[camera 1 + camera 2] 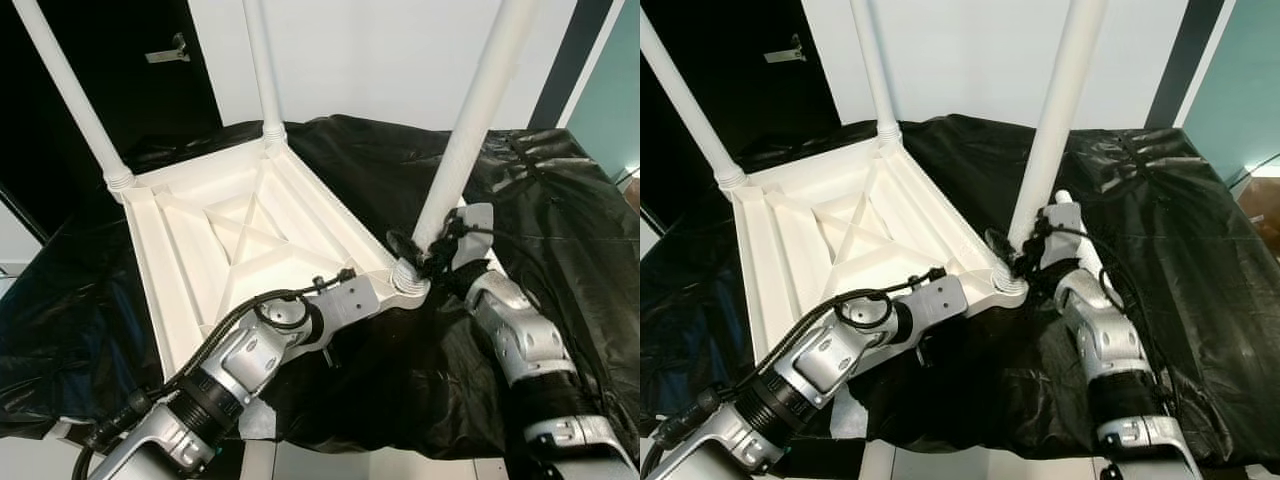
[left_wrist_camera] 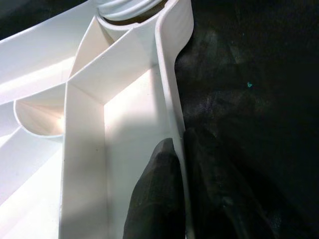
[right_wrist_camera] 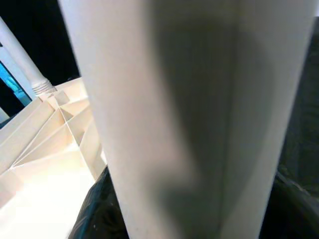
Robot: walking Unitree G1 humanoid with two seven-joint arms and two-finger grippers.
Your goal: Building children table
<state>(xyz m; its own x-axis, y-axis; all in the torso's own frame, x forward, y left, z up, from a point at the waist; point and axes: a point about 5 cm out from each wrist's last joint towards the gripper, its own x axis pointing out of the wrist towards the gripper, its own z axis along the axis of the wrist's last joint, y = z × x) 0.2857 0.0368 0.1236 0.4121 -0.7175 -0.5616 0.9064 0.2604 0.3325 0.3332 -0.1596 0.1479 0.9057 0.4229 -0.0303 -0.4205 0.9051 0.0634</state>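
Observation:
A white plastic children's table (image 1: pixel 240 235) lies upside down on a black sheet, its ribbed underside facing up. Legs stand at its far-left corner (image 1: pixel 70 90), its back corner (image 1: pixel 262 65) and its near-right corner (image 1: pixel 470 130). My left gripper (image 2: pixel 180 142) is shut on the table's rim (image 2: pixel 169 84) close to the near-right corner, with one black finger (image 2: pixel 154 199) inside the wall and one outside. My right gripper (image 1: pixel 418 258) is closed around the base of the near-right leg (image 3: pixel 189 114), just above its threaded collar (image 1: pixel 408 278).
The black plastic sheet (image 1: pixel 560 200) covers the whole work surface and drops off at the front edge (image 1: pixel 350 450). A dark door with a handle (image 1: pixel 165 50) stands at the back left, a white wall behind, a teal panel (image 1: pixel 615 90) at right.

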